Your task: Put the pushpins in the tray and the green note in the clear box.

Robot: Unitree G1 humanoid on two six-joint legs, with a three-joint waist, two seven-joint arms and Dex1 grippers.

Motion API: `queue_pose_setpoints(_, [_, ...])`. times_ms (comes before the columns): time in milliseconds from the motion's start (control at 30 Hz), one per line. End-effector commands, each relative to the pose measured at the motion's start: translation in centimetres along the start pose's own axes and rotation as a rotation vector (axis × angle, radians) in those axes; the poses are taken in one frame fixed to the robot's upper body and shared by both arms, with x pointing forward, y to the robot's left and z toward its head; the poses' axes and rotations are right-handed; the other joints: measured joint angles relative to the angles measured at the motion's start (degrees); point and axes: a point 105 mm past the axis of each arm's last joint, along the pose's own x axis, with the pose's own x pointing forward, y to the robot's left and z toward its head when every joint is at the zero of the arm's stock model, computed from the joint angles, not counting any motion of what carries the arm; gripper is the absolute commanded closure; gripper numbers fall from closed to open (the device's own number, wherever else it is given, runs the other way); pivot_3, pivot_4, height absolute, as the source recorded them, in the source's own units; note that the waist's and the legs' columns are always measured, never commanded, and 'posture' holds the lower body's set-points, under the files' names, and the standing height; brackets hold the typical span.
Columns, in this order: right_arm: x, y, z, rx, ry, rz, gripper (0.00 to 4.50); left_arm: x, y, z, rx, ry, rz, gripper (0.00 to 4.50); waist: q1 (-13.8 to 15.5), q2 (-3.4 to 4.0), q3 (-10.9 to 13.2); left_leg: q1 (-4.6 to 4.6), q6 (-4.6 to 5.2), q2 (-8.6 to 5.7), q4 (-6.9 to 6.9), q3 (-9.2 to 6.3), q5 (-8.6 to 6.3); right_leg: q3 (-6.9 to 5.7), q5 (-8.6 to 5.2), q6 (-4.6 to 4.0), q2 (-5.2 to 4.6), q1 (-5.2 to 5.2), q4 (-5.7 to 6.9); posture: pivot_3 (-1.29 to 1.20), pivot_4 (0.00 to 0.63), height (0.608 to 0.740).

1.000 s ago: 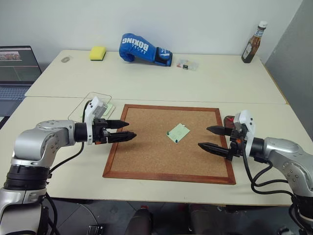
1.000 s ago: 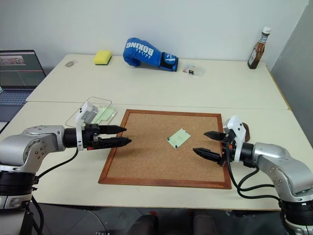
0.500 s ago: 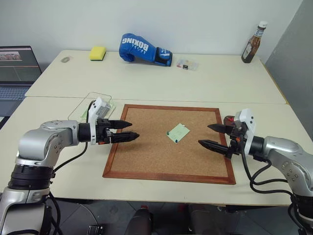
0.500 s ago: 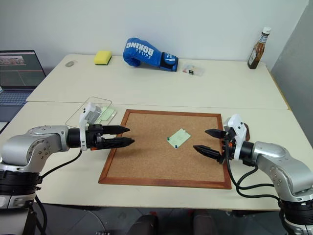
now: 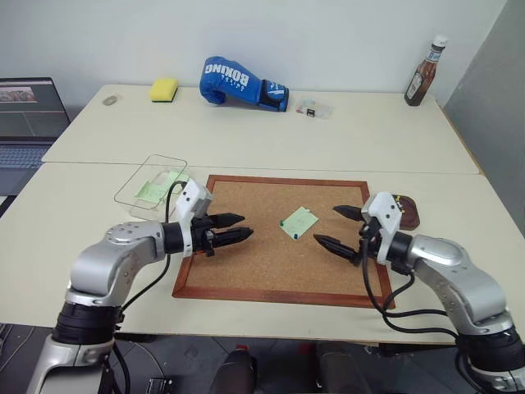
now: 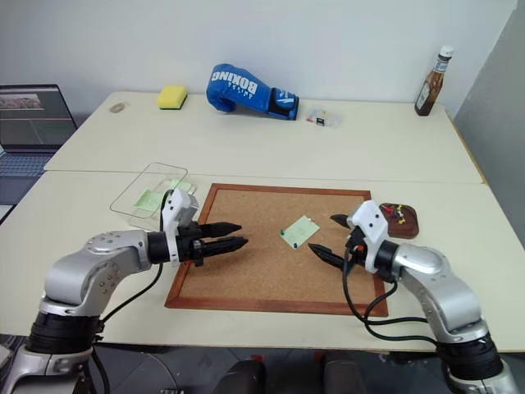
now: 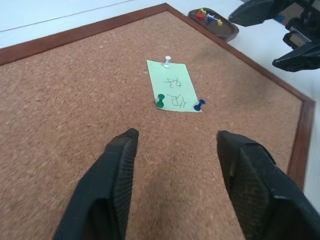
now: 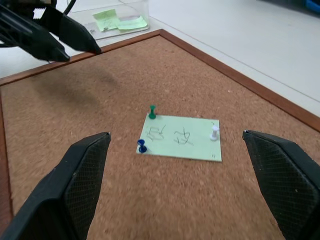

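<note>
Tray (image 6: 404, 222) — coloured pins inside

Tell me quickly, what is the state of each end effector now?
Left end effector: open, holding nothing.
Right end effector: open wide, holding nothing.

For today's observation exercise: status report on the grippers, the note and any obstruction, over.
Left gripper and right gripper open, empty, flanking green note. Note held to corkboard by three pushpins. Nothing in the way.

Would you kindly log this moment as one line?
note: pinned on corkboard | pins: three in | left end effector: open, empty | right end effector: open, empty
</note>
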Motion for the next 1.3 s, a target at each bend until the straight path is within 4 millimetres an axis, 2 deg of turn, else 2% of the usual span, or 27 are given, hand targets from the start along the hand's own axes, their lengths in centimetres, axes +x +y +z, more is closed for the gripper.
queue_pose_setpoints(33, [1.3, -0.4, 0.9, -0.046, -0.058, -0.037, 0.00, 0.2, 0.0, 0.3, 0.092, -0.031, 0.042, 2.83, -0.03, 0.00, 0.00, 0.01, 0.00, 0.00, 0.00, 0.00, 0.00, 0.00, 0.00, 0.00, 0.00, 0.01, 0.01, 0.00, 0.150, 0.740])
queue_pose_setpoints(333, [4.0, -0.7, 0.2, -0.047, -0.080, -0.070, 0.00, 1.6, -0.5, -0.7, 0.112, -0.042, 0.017, 4.49, -0.03, -0.01, -0.01, 0.07, 0.00, -0.02, 0.00, 0.02, 0.00, 0.01, 0.17, -0.27, 0.00, 0.05, 0.01, 0.00, 0.150, 0.740])
queue_pose_setpoints(433, [4.6, -0.8, 0.2, -0.035, -0.090, -0.074, 0.00, 1.9, -0.5, -0.9, 0.106, -0.046, 0.016, 4.49, -0.04, -0.01, -0.01, 0.07, 0.00, -0.01, 0.00, 0.02, 0.00, 0.00, 0.17, -0.28, 0.01, 0.05, 0.02, 0.00, 0.150, 0.740])
queue_pose_setpoints(633, [5.7, -1.4, -0.6, -0.016, -0.084, -0.106, 0.00, 3.1, -1.1, -4.0, 0.062, 0.032, 0.003, 4.49, -0.08, 0.00, -0.01, 0.11, 0.00, -0.02, 0.00, 0.04, 0.00, 0.02, 0.18, -0.28, 0.01, 0.07, 0.04, 0.00, 0.150, 0.740])
queue_pose_setpoints(867, [6.7, -2.1, -0.9, 0.007, -0.079, -0.130, 0.00, 4.0, -0.6, -8.1, 0.077, 0.211, 0.021, 4.49, -0.02, 0.12, -0.16, 0.24, 0.01, -0.02, 0.02, 0.02, 0.00, 0.00, 0.19, -0.29, 0.02, 0.20, 0.07, 0.00, 0.150, 0.740])
queue_pose_setpoints(1100, [7.5, -2.5, -1.1, 0.052, -0.081, -0.139, 0.00, 4.0, -0.2, -8.0, 0.080, 0.210, 0.023, 4.49, -0.05, 0.28, -0.36, 0.31, 0.08, -0.01, 0.21, 0.01, 0.06, 0.00, 0.28, -0.06, 0.05, 0.29, 0.14, 0.00, 0.150, 0.740])
queue_pose_setpoints(1133, [7.6, -2.6, -1.4, 0.059, -0.072, -0.143, 0.29, 4.0, -0.2, -7.9, 0.082, 0.208, 0.023, 4.50, -0.06, 0.29, -0.35, 0.31, 0.09, -0.01, 0.26, 0.01, 0.07, 0.00, 0.30, -0.06, 0.06, 0.29, 0.17, 0.00, 0.150, 0.740])
queue_pose_setpoints(1200, [7.7, -2.7, -1.7, 0.093, -0.068, -0.148, 0.45, 4.0, -0.1, -7.5, 0.083, 0.196, 0.026, 4.50, -0.12, 0.29, -0.35, 0.30, 0.12, 0.00, 0.33, 0.02, 0.09, 0.00, 0.35, -0.04, 0.07, 0.29, 0.19, 0.00, 0.150, 0.740])
queue_pose_setpoints(1300, [7.9, -2.7, -1.8, 0.103, -0.063, -0.150, 1.18, 4.0, 0.0, -7.3, 0.078, 0.185, 0.031, 4.50, -0.12, 0.29, -0.36, 0.29, 0.13, -0.01, 0.43, 0.03, 0.10, 0.01, 0.40, -0.02, 0.07, 0.32, 0.19, 0.00, 0.150, 0.740])
